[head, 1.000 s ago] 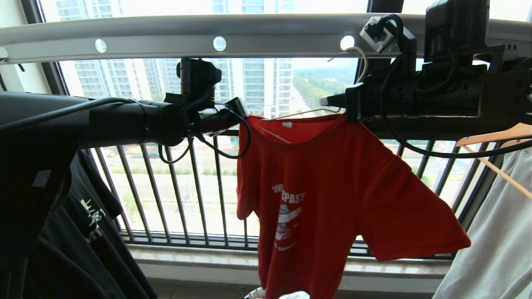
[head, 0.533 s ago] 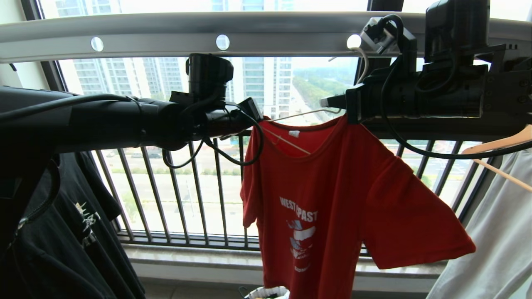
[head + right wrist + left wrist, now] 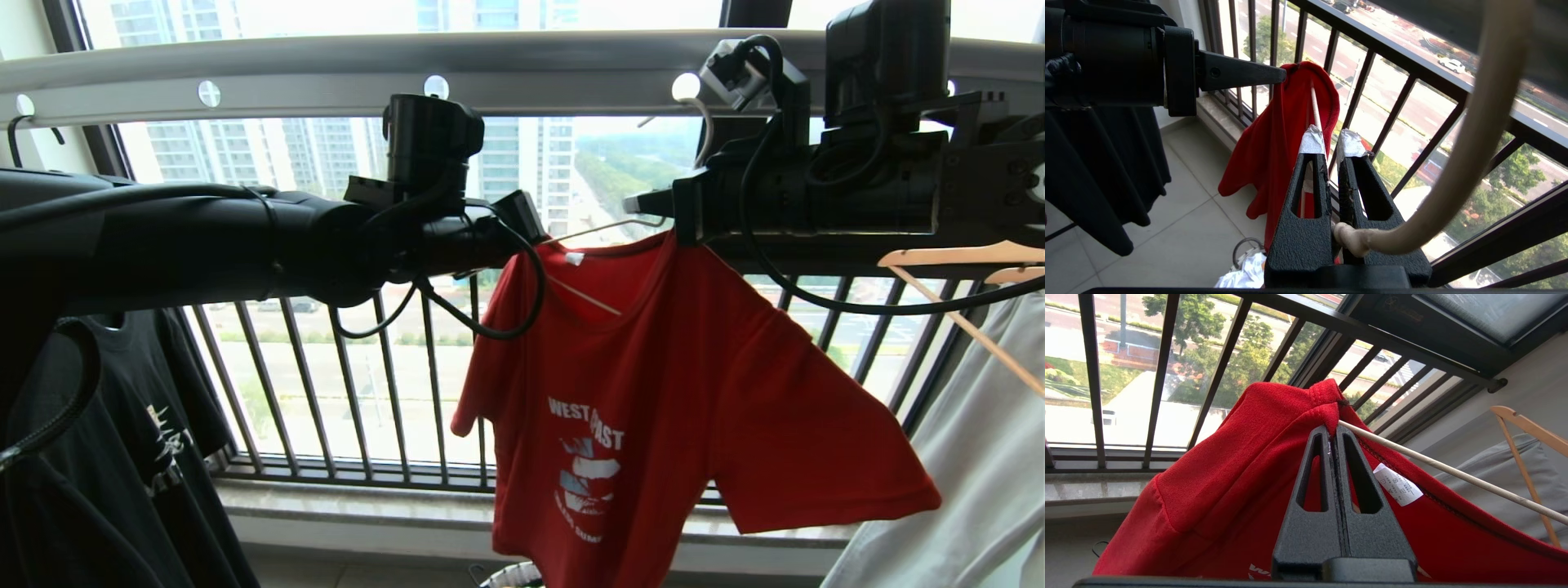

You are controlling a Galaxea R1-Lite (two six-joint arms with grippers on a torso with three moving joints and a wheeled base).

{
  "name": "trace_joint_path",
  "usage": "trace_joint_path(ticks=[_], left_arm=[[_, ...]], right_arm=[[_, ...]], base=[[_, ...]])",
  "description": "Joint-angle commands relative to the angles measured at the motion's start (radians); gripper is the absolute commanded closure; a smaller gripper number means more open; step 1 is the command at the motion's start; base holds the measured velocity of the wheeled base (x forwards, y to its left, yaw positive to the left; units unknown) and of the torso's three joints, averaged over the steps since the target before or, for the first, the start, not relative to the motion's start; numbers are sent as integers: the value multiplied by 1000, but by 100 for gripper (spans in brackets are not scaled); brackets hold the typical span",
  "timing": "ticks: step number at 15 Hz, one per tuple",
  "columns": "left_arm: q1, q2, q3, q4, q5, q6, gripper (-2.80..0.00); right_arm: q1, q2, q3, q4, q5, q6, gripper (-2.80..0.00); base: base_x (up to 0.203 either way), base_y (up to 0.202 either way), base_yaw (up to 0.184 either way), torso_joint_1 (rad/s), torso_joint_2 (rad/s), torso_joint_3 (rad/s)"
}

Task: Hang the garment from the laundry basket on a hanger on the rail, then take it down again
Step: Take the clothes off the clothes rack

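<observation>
The red garment (image 3: 653, 392) hangs below the pale grey rail (image 3: 522, 69) on the thin whitish hanger (image 3: 600, 227), whose hook (image 3: 705, 122) rises to a rail hole. My left gripper (image 3: 540, 237) comes in from the left and is shut on the garment's collar (image 3: 1327, 404), beside the hanger's bare arm (image 3: 1453, 473) and the white neck tag (image 3: 1397, 485). My right gripper (image 3: 1332, 141), reaching in from the right, is shut on the hanger's neck (image 3: 1349, 241). The laundry basket (image 3: 1243, 265) stands on the floor below, its rim just showing.
A black printed T-shirt (image 3: 122, 457) hangs at the left. At the right, a pale grey garment (image 3: 971, 490) hangs on a wooden hanger (image 3: 955, 257). The dark barred window railing (image 3: 367, 384) stands close behind.
My left gripper has moved to the right with the collar pinched in it, toward the right gripper. The garment's left side has followed. The right gripper has stayed put.
</observation>
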Motion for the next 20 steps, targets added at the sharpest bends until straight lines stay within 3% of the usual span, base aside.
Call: trace_joint_path(ticks=[1, 7, 14, 18, 20], left_arm=[[-10, 14, 17, -1, 3, -3, 0], [-83, -57, 187, -273, 19, 17, 0], [-174, -129, 297, -328, 19, 46, 0], [-226, -184, 424, -510, 17, 131, 0], [-247, -213, 460, -541, 12, 156, 0]], right_arm=[[1, 7, 2, 2, 2, -1, 0], [2, 22, -1, 1, 0, -1, 0], [4, 25, -2, 1, -21, -1, 0], [7, 25, -4, 2, -21, -1, 0], [8, 25, -4, 2, -23, -1, 0]], base=[[0, 0, 0, 0, 0, 0], [0, 0, 0, 0, 0, 0], [0, 0, 0, 0, 0, 0], [0, 0, 0, 0, 0, 0], [0, 0, 0, 0, 0, 0]])
